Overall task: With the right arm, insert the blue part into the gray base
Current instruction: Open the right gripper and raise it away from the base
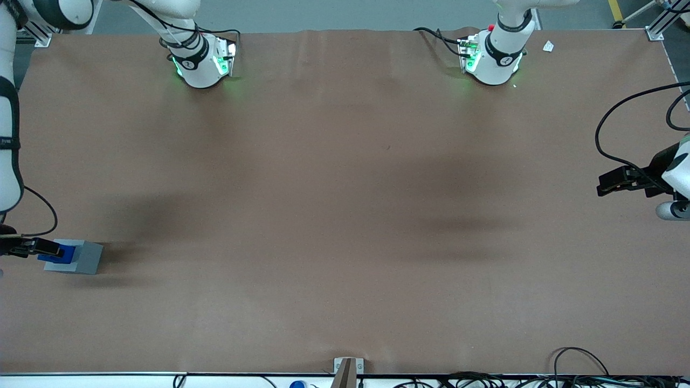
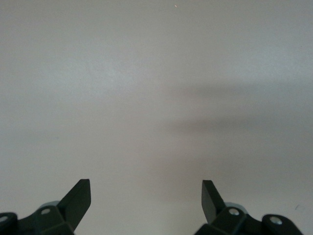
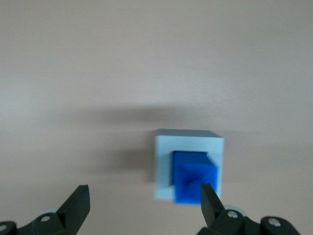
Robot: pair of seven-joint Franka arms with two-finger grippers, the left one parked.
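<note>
The gray base (image 1: 86, 260) stands on the brown table at the working arm's end. The blue part (image 1: 68, 253) sits in the recess in its top and sticks up out of it. My right gripper (image 1: 49, 248) hovers above the base's outer edge, and its dark fingers overlap the blue part in the front view. In the right wrist view the gripper (image 3: 143, 197) is open and empty. There the blue part (image 3: 193, 181) sits in the gray base (image 3: 164, 164), with one fingertip (image 3: 208, 196) just over the blue part.
The two arm bases (image 1: 202, 64) (image 1: 493, 59) stand at the table's back edge. The parked arm's gripper (image 1: 620, 181) hangs at its end of the table. Cables (image 1: 582, 372) and a bracket (image 1: 347, 369) lie along the near edge.
</note>
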